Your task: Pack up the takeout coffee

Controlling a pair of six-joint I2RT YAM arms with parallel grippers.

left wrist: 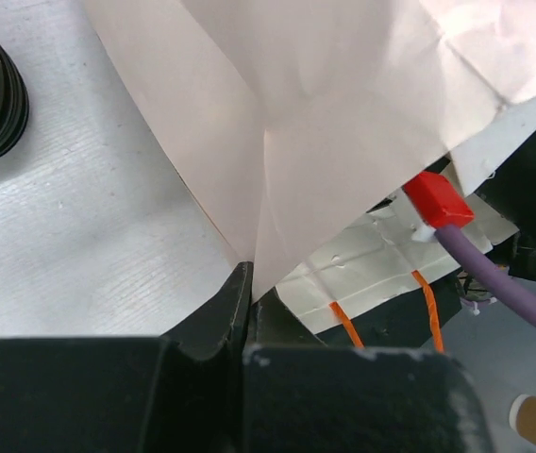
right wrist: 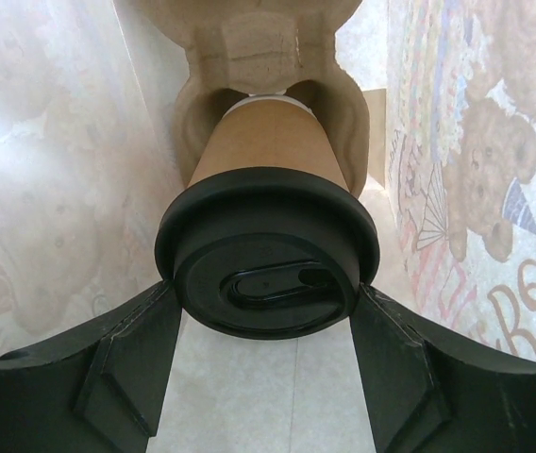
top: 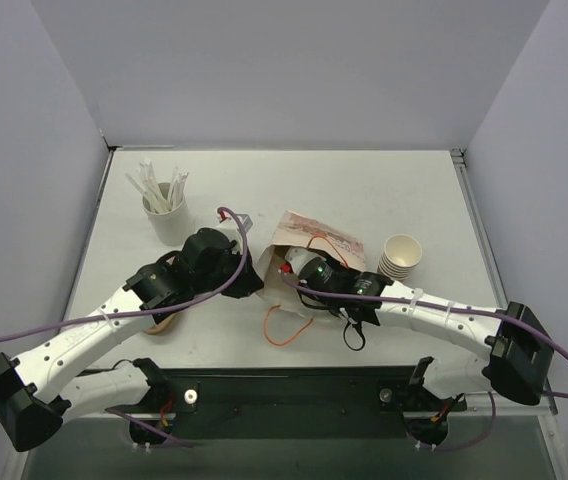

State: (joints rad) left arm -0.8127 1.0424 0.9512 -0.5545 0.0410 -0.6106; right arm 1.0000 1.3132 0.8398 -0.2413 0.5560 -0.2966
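Your right claw (right wrist: pixel 264 304) clasps the takeout coffee (right wrist: pixel 268 170) by its black lid, with the cup seated in a pulp carrier (right wrist: pixel 249 42) inside the paper bag (right wrist: pixel 51 142). Your left claw (left wrist: pixel 247 307) is pinched tight on the paper bag's edge.

takeout coffee (right wrist: pixel 266 236) between the right gripper (right wrist: pixel 263 289) jaws, lid touching both; pulp cup carrier (right wrist: pixel 259 57) holds its far end, bear-print paper bag (right wrist: pixel 476 189) around.

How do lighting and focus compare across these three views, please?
Top view: even light, sharp, only soft shadows. Left wrist view: the paper bag looms close and soft, and the left claw is fairly sharp. Right wrist view: light glows through the bag walls, and the coffee cup is crisp.
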